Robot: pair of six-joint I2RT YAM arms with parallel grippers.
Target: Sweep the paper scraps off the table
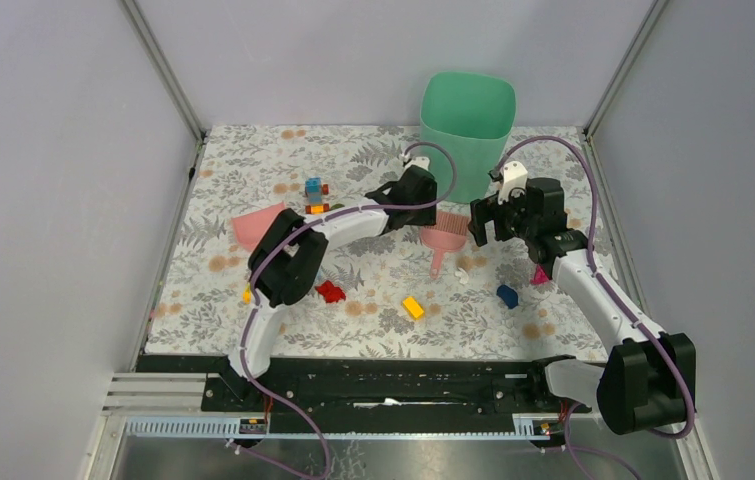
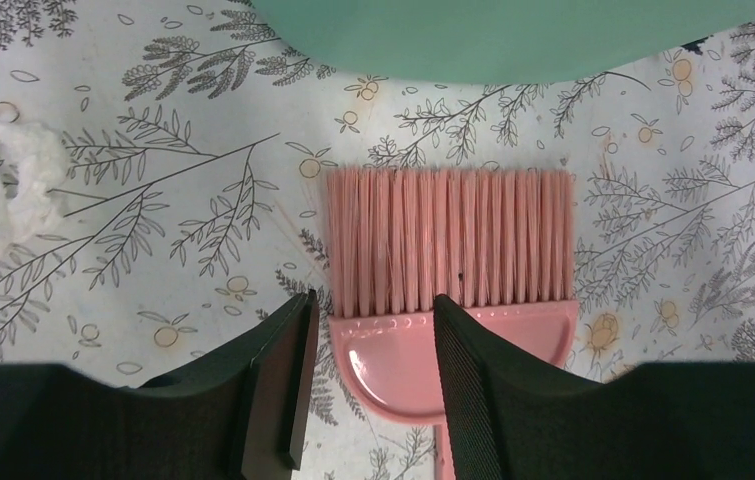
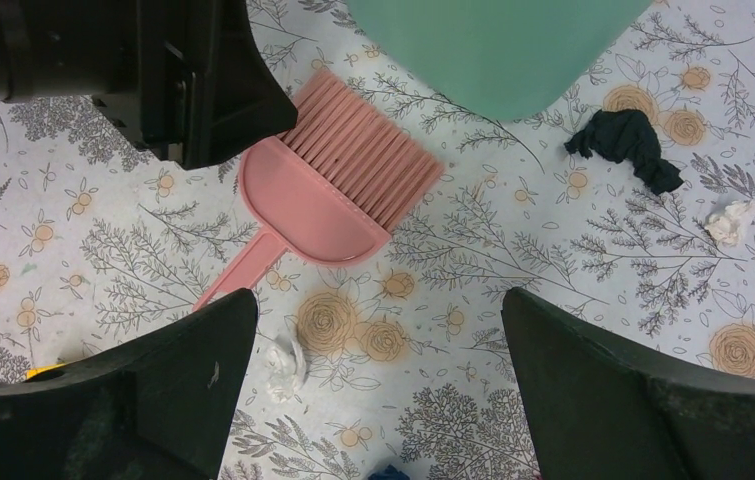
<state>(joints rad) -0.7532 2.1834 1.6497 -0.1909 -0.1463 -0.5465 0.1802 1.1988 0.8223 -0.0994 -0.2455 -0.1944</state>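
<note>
Pink bristled plastic brush [image 2: 448, 260] lies flat on the leaf-printed worktop [image 2: 153, 200]; left gripper [image 2: 373, 300] hovers half-spread over its rounded base.

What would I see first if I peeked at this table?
Probably the big green bin at the far edge of the table. Just in front of it lies a pink brush, with the left gripper open over its head. Bright toy bricks dot the flowery cover.

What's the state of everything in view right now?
bin: upright
brush: flat on table, bristles toward bin, ungripped
left gripper: open, over brush head
right gripper: open wide, empty
dustpan: lying on table, untouched
paper scraps: scattered on table, unswept
</note>
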